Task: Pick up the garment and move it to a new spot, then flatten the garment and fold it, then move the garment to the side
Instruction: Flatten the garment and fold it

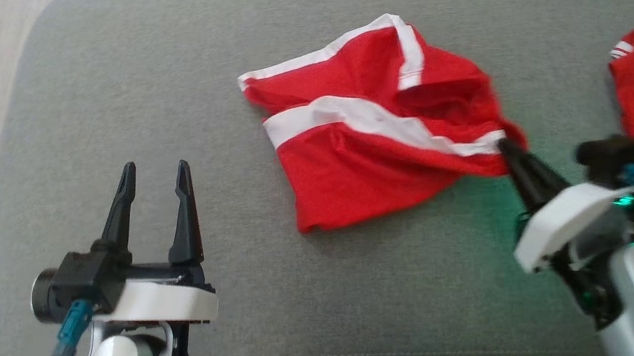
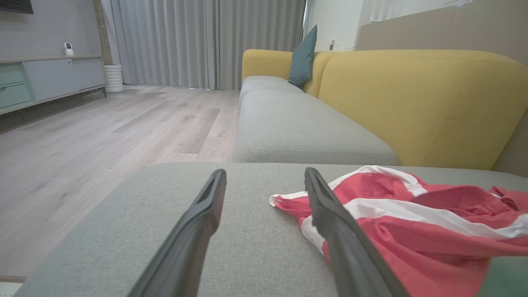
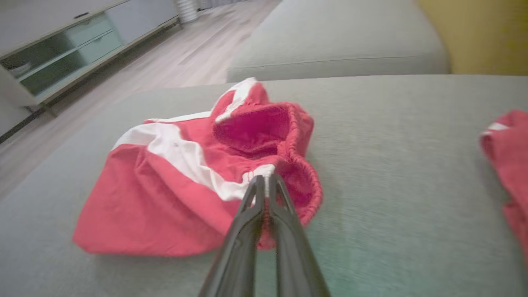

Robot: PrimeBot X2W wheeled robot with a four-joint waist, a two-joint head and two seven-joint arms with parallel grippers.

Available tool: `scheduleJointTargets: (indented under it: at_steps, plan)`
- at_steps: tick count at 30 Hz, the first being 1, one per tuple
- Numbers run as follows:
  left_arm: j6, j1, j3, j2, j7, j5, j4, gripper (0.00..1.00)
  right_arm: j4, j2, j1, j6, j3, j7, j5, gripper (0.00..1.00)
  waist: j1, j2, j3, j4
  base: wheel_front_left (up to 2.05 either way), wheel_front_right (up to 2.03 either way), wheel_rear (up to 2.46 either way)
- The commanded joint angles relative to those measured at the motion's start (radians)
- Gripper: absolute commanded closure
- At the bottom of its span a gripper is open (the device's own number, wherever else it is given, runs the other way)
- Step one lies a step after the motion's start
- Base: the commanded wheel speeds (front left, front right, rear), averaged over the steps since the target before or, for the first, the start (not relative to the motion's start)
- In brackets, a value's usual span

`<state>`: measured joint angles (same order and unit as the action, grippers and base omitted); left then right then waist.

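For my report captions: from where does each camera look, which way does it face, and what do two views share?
Head view: on the robot's head, looking down at the grey seat; left jaws open, right jaws shut on the red garment.
Left wrist view: on the left wrist, low over the seat, facing the yellow sofa back; left jaws show.
Right wrist view: on the right wrist, looking along the shut right jaws at the garment.
Shared: all three show the garment.

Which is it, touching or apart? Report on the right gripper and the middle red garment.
Touching. The right wrist view shows the right gripper shut on the garment, pinching its waistband.
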<state>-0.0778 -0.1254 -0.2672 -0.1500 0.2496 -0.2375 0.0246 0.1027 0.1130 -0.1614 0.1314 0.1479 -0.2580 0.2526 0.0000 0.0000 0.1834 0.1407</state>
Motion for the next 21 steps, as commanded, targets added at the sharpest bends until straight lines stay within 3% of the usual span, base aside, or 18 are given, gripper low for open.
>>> scheduleJointTargets:
  at_steps: [1,5,8,9,10,11,15,21]
  plan:
    - [0.005,-0.022,0.043,-0.014,0.012,0.010,-0.032,0.00,-0.035,-0.017,-0.001,-0.001,-0.033,0.025,0.012,1.00,0.0000,0.0000,0.000,-0.020,0.00,0.00,0.00]
    - [0.013,-0.024,0.044,-0.021,0.012,0.014,-0.029,0.00,0.000,-0.047,0.042,-0.001,-0.137,0.064,0.039,1.00,0.0000,0.0000,0.010,-0.046,0.00,0.00,0.00]
    - [0.013,-0.023,0.044,-0.022,0.012,0.015,-0.028,0.00,0.024,-0.054,0.055,-0.001,-0.157,0.078,0.052,1.00,0.0000,0.0000,0.014,-0.055,0.00,0.00,0.00]
    - [0.013,-0.022,0.045,-0.023,0.012,0.015,-0.029,0.00,0.036,-0.056,0.058,-0.001,-0.159,0.088,0.055,0.66,0.0000,0.0000,0.016,-0.059,0.00,0.00,0.00]
    - [0.013,-0.021,0.046,-0.025,0.012,0.015,-0.029,0.00,0.048,-0.058,0.059,-0.001,-0.161,0.101,0.061,0.06,0.0000,0.0000,0.017,-0.063,0.00,0.00,0.00]
    - [0.012,-0.020,0.048,-0.027,0.012,0.014,-0.029,0.00,0.059,-0.059,0.059,-0.001,-0.161,0.114,0.072,0.00,0.0000,0.0000,0.019,-0.068,0.00,0.00,0.00]
    - [0.012,-0.012,0.051,-0.032,0.012,0.010,-0.024,0.00,0.078,-0.062,0.060,-0.001,-0.167,0.199,0.072,0.00,0.0000,0.0000,0.015,-0.078,0.00,0.00,0.00]
    - [-0.001,0.016,0.055,-0.037,0.010,0.005,-0.021,0.00,-0.007,-0.062,0.088,-0.001,-0.154,0.346,0.011,0.00,0.0000,0.0000,-0.015,-0.095,0.00,0.00,0.00]
